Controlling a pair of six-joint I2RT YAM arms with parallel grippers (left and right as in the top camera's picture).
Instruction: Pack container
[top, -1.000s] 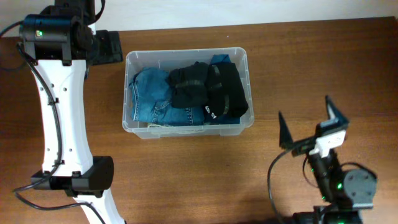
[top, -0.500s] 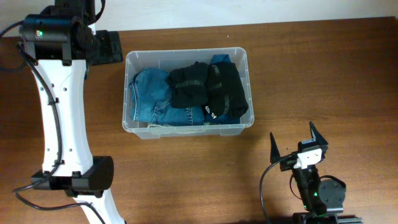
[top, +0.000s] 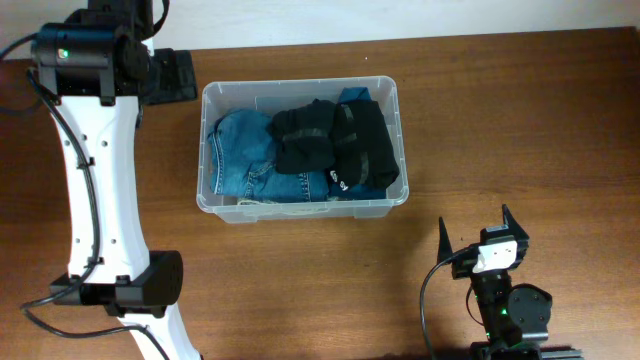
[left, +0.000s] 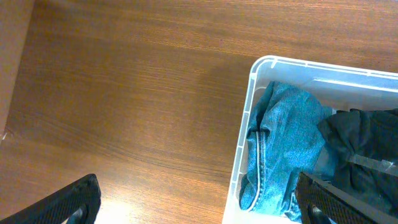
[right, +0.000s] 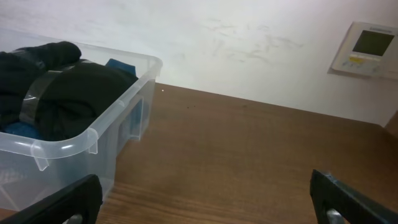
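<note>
My right tool gapes wide, holding nothing, above the tabletop and well apart from the container of jeans and black clothing, while my left tool, equally wide and empty, hangs near its corner.

- Wooden table: brown, visible grain, fills most of overhead view.
- Jeans: blue denim, crumpled, over table's far-middle area; seam and stitching visible in left wrist view.
- Black garment: bunched, w/ grey band across it, same far-middle area of table, lying on top of jeans.
- Brighter blue fabric: small bit showing at black garment's far side, toward table's far edge.
- Wall: white, scuffed, rises behind table's far edge.
- Wall panel: white box w/ small greenish screen, on wall above table's far edge.
</note>
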